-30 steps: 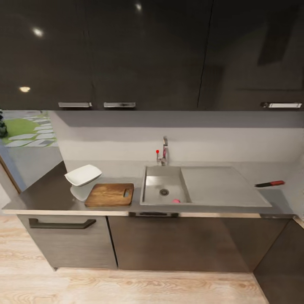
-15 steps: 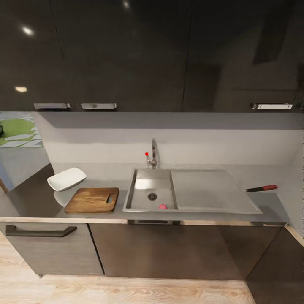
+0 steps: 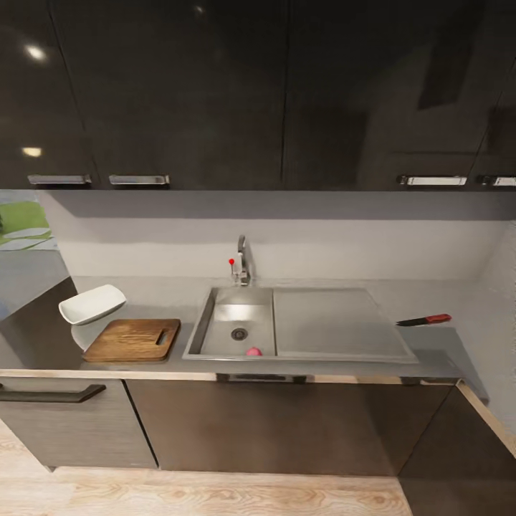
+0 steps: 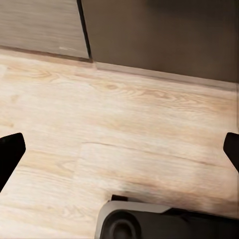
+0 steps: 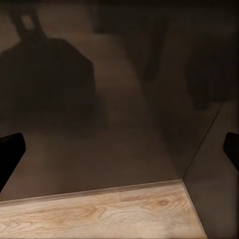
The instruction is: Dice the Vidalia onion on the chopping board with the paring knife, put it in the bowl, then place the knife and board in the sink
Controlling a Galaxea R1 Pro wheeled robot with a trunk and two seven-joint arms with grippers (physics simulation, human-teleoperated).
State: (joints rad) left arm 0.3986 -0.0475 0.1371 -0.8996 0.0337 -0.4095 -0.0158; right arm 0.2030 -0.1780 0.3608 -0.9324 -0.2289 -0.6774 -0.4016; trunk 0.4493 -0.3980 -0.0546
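1. The sink [image 3: 215, 344] sits mid-frame in the head view, recessed in the grey countertop [image 3: 143, 301]; its basin is on the left and the flat drainboard [image 3: 330, 326] runs off to the right.
2. The Vidalia onion [image 3: 253, 351] lies inside the basin, against the near wall, just below and to the right of the round drain [image 3: 239, 334].
3. The chrome tap [image 3: 242, 261] with its red-tipped lever stands behind the basin, by the pale backsplash.
4. The chopping board [image 3: 133, 340] lies flat at centre left, close to the counter's front edge, its slot handle towards the sink and a bare strip of counter between them.
5. The bowl [image 3: 92, 304] stands just above and to the left of the board, near the counter's left end.
6. The paring knife [image 3: 423, 319] lies at centre right, beyond the drainboard's right edge, red handle to the right.
7. Glossy dark wall cupboards fill the top of the frame; dark base cabinets [image 3: 287, 423] and light wood floor [image 3: 215, 494] fill the bottom.
8. The left gripper [image 4: 119, 149] hangs over floor planks, its dark fingertips [image 4: 10, 149] at opposite frame edges, spread wide and holding nothing.
9. The right gripper [image 5: 119, 149] faces what seems to be a dim cabinet front, likewise spread and empty.
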